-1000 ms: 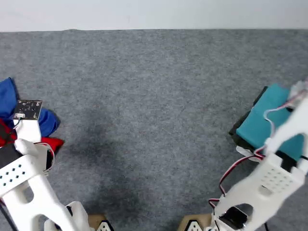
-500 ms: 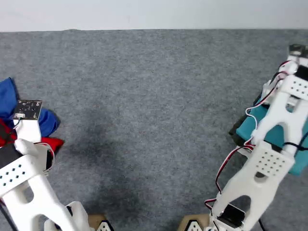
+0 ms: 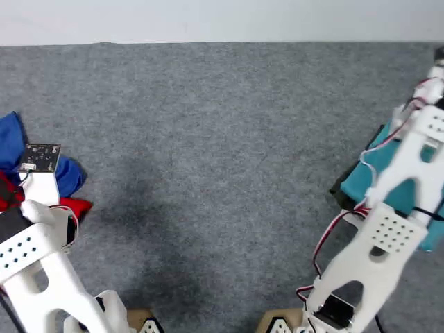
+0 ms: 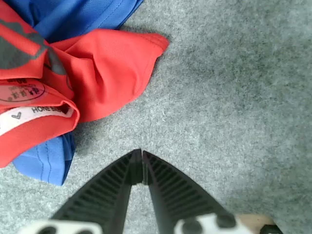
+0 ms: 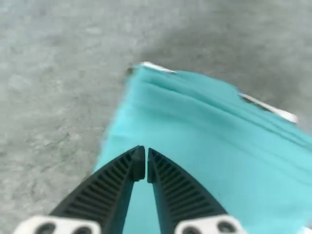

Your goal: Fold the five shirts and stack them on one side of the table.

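High view, 1 teal shirt (image 3: 357, 184), R side

Your table (image 3: 222, 139) wears a grey, felt-like cover. At its left edge a crumpled red shirt (image 4: 112, 73) lies touching a blue shirt (image 4: 83, 14) — at the right edge sits a folded stack (image 3: 364, 182), with a teal shirt (image 5: 204, 146) on top and darker layers beneath.

Teal shirt (image 3: 357, 184) partly behind R arm (image 3: 388, 239); blue shirt (image 3: 8, 142) cut at edge.
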Tool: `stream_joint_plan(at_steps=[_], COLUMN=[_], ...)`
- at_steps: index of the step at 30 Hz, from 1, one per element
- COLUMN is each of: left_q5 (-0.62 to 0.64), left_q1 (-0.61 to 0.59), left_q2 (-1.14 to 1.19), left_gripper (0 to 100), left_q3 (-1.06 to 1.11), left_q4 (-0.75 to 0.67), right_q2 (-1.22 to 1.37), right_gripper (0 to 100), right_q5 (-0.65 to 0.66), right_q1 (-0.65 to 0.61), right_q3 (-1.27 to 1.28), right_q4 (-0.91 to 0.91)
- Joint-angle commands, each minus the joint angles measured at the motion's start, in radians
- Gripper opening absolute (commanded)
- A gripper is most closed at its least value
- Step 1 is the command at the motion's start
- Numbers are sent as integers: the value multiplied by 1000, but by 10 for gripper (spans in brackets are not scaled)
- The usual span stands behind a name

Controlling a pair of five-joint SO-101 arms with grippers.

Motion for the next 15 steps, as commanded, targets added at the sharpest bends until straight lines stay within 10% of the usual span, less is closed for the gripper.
stream_joint_plan(at_steps=[1, 9, 15], left_q5=[-9, -9, -9], left_q1=[6, 6, 6], left_q2=[-20, -20, -20], left_gripper=[6, 6, 6], left_q3=[-13, -5, -13], left_q4=[-9, -8, -11], right_q2=[15, 239, 185], right_gripper=[11, 11, 10], right_q5=[74, 123, 120], right_q1=[104, 197, 93], right_q3=[-55, -78, -344], right_q4=[-38, -216, 5])
